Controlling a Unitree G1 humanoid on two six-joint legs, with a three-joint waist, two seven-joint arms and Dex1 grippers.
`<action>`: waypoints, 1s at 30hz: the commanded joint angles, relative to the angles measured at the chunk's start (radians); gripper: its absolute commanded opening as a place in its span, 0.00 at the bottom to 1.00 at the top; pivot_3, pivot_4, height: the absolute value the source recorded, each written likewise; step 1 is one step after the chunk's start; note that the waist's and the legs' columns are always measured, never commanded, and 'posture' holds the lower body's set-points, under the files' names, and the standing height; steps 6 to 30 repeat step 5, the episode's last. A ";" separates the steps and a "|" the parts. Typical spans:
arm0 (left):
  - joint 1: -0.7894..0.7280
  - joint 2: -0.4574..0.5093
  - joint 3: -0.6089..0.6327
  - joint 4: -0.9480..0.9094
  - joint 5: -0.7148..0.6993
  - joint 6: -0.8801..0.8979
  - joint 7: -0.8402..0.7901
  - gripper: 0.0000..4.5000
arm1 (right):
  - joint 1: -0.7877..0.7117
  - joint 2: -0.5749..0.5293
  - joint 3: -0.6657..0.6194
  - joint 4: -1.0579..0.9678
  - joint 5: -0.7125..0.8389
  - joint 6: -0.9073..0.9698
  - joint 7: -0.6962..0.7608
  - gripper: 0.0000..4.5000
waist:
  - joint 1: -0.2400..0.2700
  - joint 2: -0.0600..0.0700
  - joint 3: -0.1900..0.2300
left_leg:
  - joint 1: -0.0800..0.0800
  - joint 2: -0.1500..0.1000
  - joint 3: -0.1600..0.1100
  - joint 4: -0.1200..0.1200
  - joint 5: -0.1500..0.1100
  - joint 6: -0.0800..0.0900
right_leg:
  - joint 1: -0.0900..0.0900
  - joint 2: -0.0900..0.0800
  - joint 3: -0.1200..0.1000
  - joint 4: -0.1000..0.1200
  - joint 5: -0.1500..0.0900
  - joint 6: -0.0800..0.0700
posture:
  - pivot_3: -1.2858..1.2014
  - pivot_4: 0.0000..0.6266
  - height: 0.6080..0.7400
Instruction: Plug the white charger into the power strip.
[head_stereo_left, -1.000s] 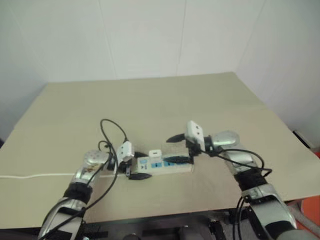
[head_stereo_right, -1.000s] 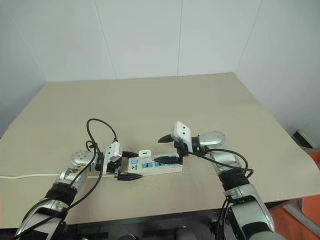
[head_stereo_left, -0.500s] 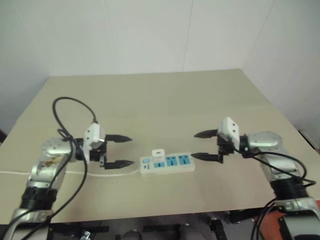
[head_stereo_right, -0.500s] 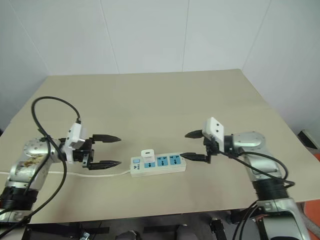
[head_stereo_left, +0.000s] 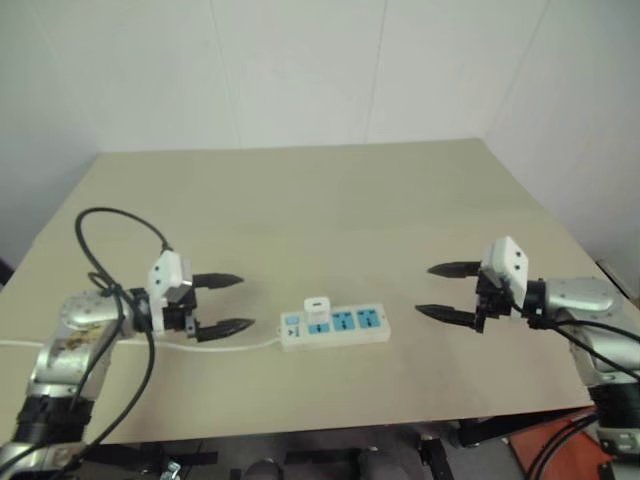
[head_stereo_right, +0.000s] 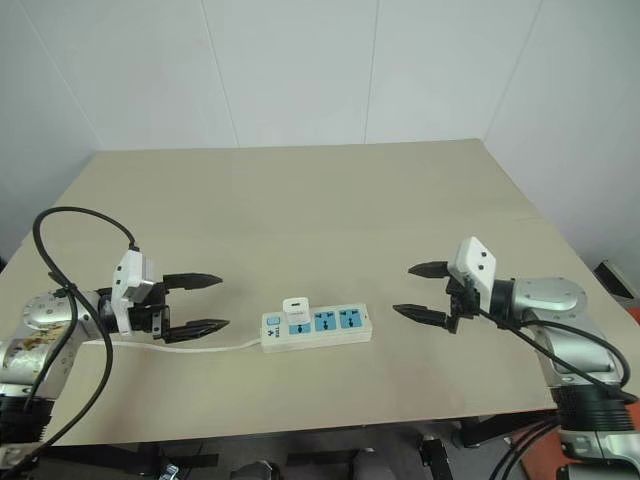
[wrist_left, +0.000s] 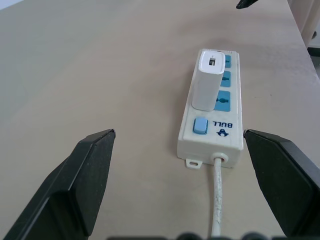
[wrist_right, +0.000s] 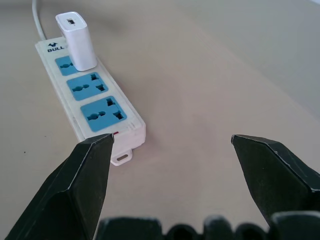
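White charger over hidden socket

Readable text: one brand mark only. "BULL" in dark blue capitals is printed on the top face of the power strip, at the cord end, just beside the blue switch button. A small dark blue logo figure sits next to the word; its shape is too small to make out.

Right wrist view: the same "BULL" mark shows on the strip's far end, just beside the white charger, which stands in the socket nearest that mark.

White charger: no lettering legible on its visible faces.
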 joint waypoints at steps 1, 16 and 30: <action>0.004 -0.001 0.008 -0.034 -0.018 0.001 0.008 1.00 | 0.013 -0.021 -0.039 -0.042 0.012 -0.009 -0.024 0.99 | 0.000 0.000 0.000 | 0.000 0.000 0.000 0.000 0.000 0.000 | 0.000 0.000 0.000 0.000 0.000 0.000 | 0.52 0.24 1.00; -0.003 -0.003 0.002 -0.020 -0.016 -0.005 0.006 1.00 | 0.023 -0.029 -0.036 -0.049 -0.016 -0.022 -0.070 0.99 | -0.001 0.000 0.000 | 0.000 0.000 0.000 0.000 0.000 0.000 | 0.000 0.000 0.000 0.000 0.000 0.000 | 0.52 0.24 1.00; -0.003 -0.003 0.002 -0.020 -0.016 -0.005 0.006 1.00 | 0.023 -0.029 -0.036 -0.049 -0.016 -0.022 -0.070 0.99 | -0.001 0.000 0.000 | 0.000 0.000 0.000 0.000 0.000 0.000 | 0.000 0.000 0.000 0.000 0.000 0.000 | 0.52 0.24 1.00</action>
